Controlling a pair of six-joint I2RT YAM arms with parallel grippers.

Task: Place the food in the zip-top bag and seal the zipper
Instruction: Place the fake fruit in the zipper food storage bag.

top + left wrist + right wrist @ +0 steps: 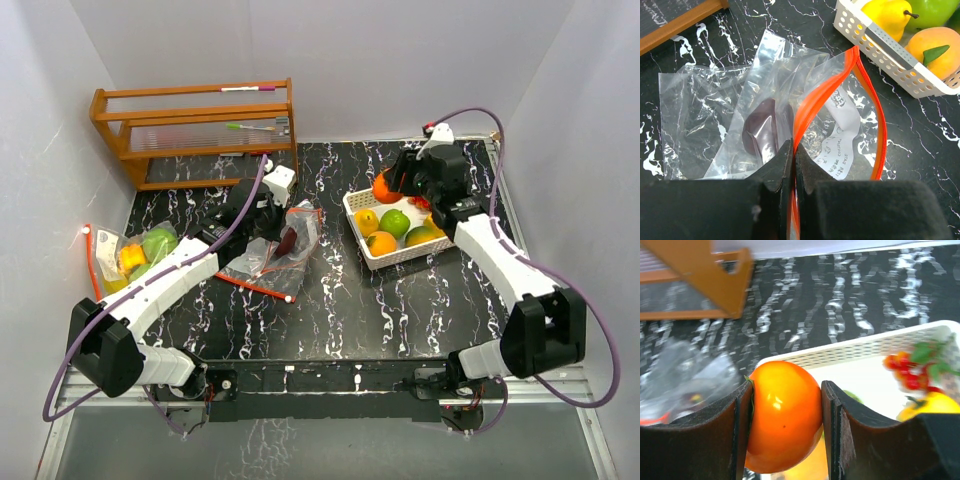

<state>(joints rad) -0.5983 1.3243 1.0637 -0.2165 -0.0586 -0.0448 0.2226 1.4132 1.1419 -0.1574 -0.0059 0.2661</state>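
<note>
A clear zip-top bag (290, 240) with an orange zipper strip (812, 100) lies mid-table, a dark purple item (762, 125) inside it. My left gripper (794, 150) is shut on the bag's zipper edge, holding its mouth open. My right gripper (786, 405) is shut on a glossy orange fruit (782, 415), lifted above the white basket (358, 200); it also shows in the top view (385, 187). The basket holds a yellow pear (887, 12), a green fruit (395, 222), orange fruits (381, 243) and red cherry tomatoes (905, 375).
A wooden rack (200, 130) stands at the back left. A second bag with green and yellow food (135, 255) lies at the left edge beside my left arm. White walls close in the table on three sides.
</note>
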